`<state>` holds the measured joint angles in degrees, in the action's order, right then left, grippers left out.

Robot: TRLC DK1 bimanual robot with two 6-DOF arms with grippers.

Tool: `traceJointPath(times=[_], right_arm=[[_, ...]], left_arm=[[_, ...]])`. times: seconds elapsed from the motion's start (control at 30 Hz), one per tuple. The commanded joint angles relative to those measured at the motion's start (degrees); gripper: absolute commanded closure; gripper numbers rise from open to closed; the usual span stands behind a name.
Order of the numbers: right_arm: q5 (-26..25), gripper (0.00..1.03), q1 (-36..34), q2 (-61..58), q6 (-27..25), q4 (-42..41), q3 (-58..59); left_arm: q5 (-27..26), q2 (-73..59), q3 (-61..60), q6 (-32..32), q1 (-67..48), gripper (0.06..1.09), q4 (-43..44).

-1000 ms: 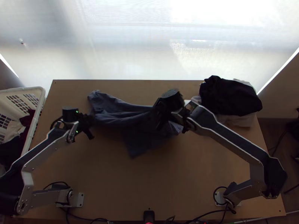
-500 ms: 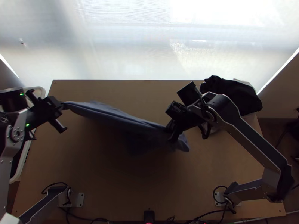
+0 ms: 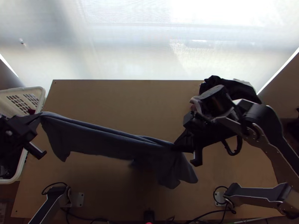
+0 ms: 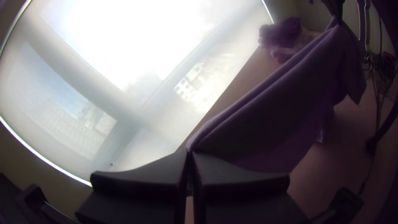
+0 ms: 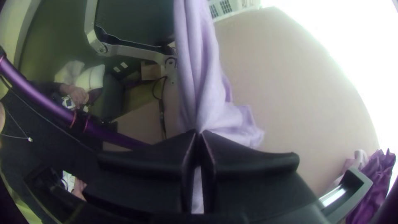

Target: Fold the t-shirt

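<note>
Light wood tabletop (image 3: pixel 119 104) lies beneath the t-shirt (image 3: pixel 99 142), its long axis strung slantwise: closer in, the right gripper (image 5: pixel 199 132) is clamped on gathered cloth; farther off, the left gripper (image 4: pixel 190 152) pinches one end. Laying it down straight probably calls for levelling that slant.

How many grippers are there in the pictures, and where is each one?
2. The left gripper is by the white laundry basket, shut on one end of the t-shirt. The right gripper is over the table, shut near the t-shirt's other end.
</note>
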<state>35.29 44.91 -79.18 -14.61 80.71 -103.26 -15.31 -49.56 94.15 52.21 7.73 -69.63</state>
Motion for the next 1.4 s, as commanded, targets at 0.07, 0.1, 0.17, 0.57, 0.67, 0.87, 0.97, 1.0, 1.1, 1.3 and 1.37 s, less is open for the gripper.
traceJointPath(times=[0.07,0.1,0.17,0.57,0.67,0.87,0.97,1.0,1.1,1.3,1.37], right_arm=[[2.15,1.0,-2.89,4.91,0.2,2.26,-3.35],[2.68,1.0,-2.89,5.17,0.11,2.61,-3.26],[3.03,1.0,-2.98,5.26,0.02,2.61,-2.82],[2.33,1.0,-13.97,-14.16,-7.45,-9.43,0.61],[2.33,1.0,-15.02,-21.9,-9.03,-13.29,-0.1],[-0.66,1.0,-15.81,-39.3,-10.61,-17.6,-3.79],[-1.89,1.0,-15.02,-45.98,-10.44,-18.57,-7.65],[-2.07,1.0,-14.58,-48.18,-10.0,-18.48,-9.5],[-3.91,0.86,-13.18,-52.75,-8.59,-18.3,-14.16],[-4.7,0.28,-11.95,-57.23,-3.32,-16.11,-19.87],[-5.49,0.1,-11.51,-57.05,-2.44,-15.84,-19.87]], left_arm=[[-0.6,2.98,13.17,-3.6,-1.13,1.05,-10.88],[-0.51,3.86,13.69,-3.69,-1.75,1.05,-11.06],[-0.33,4.38,14.13,-3.6,-2.28,1.05,-10.97],[0.72,-2.82,-12.67,-2.37,-0.43,1.05,15.66],[0.63,-6.78,-19.53,-2.46,-0.26,1.05,24.71],[0.72,-14.69,-34.12,-2.2,-1.84,1.05,39.39],[0.72,-17.5,-38.95,-2.02,-2.45,1.05,45.19],[0.72,-18.55,-39.39,-2.02,-2.54,1.05,45.54],[0.63,-20.14,-40.18,-2.37,-2.63,1.05,45.54],[0.28,-19.7,-41.15,-2.46,-2.63,1.05,45.02],[0.11,-19.7,-41.5,-2.2,-2.45,1.05,45.19]])
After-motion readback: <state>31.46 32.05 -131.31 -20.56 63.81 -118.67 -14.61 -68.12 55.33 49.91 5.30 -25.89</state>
